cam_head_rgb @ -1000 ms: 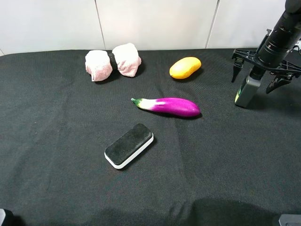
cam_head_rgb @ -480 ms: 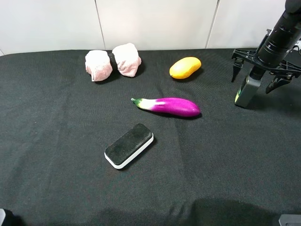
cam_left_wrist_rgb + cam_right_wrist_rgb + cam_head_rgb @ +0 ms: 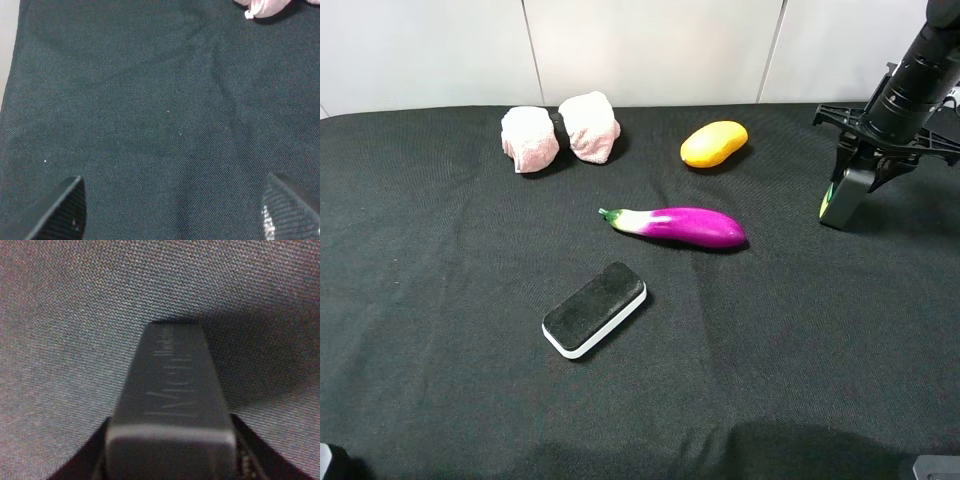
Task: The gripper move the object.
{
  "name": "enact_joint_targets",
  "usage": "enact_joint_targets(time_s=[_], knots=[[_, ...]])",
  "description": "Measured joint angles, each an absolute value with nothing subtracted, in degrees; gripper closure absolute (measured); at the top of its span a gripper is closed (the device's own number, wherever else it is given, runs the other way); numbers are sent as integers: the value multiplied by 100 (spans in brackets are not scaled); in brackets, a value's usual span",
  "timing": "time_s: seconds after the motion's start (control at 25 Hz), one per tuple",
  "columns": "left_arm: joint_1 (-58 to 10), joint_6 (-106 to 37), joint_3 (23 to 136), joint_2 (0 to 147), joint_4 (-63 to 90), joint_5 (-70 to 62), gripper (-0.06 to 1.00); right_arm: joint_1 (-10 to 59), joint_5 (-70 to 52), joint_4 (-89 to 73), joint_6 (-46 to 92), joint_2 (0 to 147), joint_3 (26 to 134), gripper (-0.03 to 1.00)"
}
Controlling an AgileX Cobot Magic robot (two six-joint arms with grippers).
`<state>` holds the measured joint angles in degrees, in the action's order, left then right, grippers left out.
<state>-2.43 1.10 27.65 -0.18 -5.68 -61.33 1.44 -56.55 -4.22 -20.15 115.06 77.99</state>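
Grey bottle (image 3: pixel 842 203) stands at far right of black woven-cloth tabletop (image 3: pixel 440 300), well apart from eggplant (image 3: pixel 680 226). Right hand (image 3: pixel 861 172) clenched on its upper end, prongs either side. Flat-sided, rigid, smooth plastic with raised lettering; probably light and slippery, so hold flat faces. Left hand (image 3: pixel 175 210) spread wide, empty.
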Motion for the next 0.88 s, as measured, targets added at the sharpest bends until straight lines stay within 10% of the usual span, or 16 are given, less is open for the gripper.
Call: enact_joint_targets(time_s=[0.88], knots=[[-243, 110, 2765, -18, -568, -6133, 24, 150, -6002, -380, -1727, 11174, 7787, 67]])
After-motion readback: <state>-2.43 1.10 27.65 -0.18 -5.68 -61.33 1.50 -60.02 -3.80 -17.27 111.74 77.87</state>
